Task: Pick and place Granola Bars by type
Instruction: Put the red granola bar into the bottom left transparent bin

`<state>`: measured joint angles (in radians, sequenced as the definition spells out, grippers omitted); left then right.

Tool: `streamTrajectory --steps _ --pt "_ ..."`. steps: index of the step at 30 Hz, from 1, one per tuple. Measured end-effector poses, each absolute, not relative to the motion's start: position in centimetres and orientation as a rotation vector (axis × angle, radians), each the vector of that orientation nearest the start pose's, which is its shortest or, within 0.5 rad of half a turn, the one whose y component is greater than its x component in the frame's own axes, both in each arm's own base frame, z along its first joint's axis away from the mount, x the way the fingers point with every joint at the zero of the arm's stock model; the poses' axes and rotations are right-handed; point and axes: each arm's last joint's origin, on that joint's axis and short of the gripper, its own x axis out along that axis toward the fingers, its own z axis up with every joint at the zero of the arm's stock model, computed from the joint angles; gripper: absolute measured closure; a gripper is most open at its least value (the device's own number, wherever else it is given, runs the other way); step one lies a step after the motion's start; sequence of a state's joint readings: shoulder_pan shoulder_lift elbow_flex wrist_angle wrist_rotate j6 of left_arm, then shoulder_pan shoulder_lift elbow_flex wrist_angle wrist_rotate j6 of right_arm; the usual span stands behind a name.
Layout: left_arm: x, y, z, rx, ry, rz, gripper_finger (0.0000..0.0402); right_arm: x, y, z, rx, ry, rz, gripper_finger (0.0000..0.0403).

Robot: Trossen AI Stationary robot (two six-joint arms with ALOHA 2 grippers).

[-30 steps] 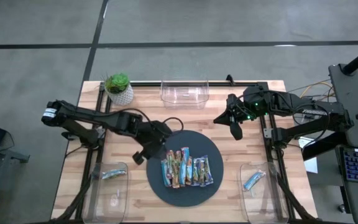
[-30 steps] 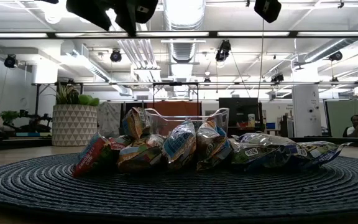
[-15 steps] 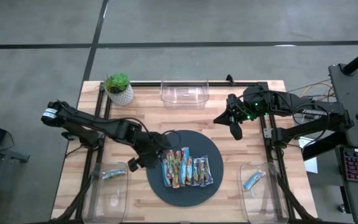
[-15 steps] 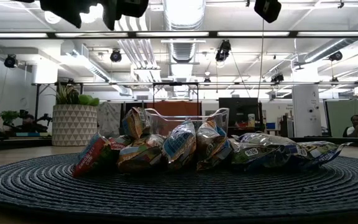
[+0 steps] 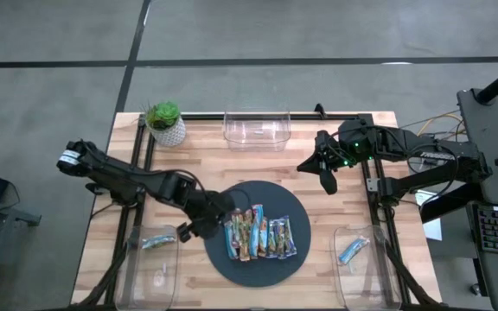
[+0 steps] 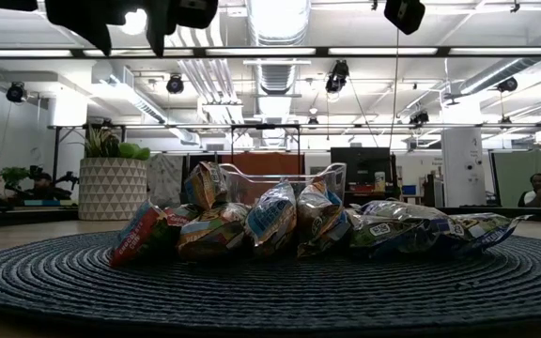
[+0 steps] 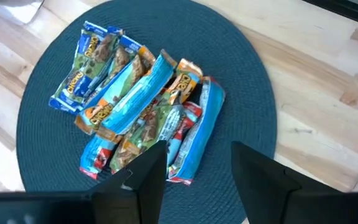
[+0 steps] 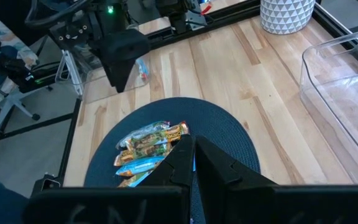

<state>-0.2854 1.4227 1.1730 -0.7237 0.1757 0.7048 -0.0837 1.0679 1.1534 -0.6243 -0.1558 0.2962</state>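
Left gripper poised over the bar pile, empty and open.

The left gripper (image 5: 199, 226) hangs over the mat's (image 5: 296, 207) left edge, its fingers (image 7: 148, 180) apart with nothing between them, probably lining up for the nearest bar. The bars (image 5: 256, 233) lie bunched mid-mat in mixed wrappers, so sorting is barely begun: one bar (image 5: 156, 243) sits in the bin (image 5: 142, 275) at the table's front-left corner, a blue bar (image 5: 353, 250) in the bin (image 5: 379, 281) at the front-right. The right gripper (image 5: 327, 180) waits shut and empty near the table's right edge, clear of the pile.
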Motion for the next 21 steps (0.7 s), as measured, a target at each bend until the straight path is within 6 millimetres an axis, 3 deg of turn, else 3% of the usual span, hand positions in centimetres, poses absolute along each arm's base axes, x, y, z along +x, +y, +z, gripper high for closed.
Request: streamTrajectory --steps 21 --pt "27.5 -8.7 25.6 0.705 0.758 -0.733 0.0241 21.4 -1.3 36.6 0.353 0.542 -0.009 0.0394"
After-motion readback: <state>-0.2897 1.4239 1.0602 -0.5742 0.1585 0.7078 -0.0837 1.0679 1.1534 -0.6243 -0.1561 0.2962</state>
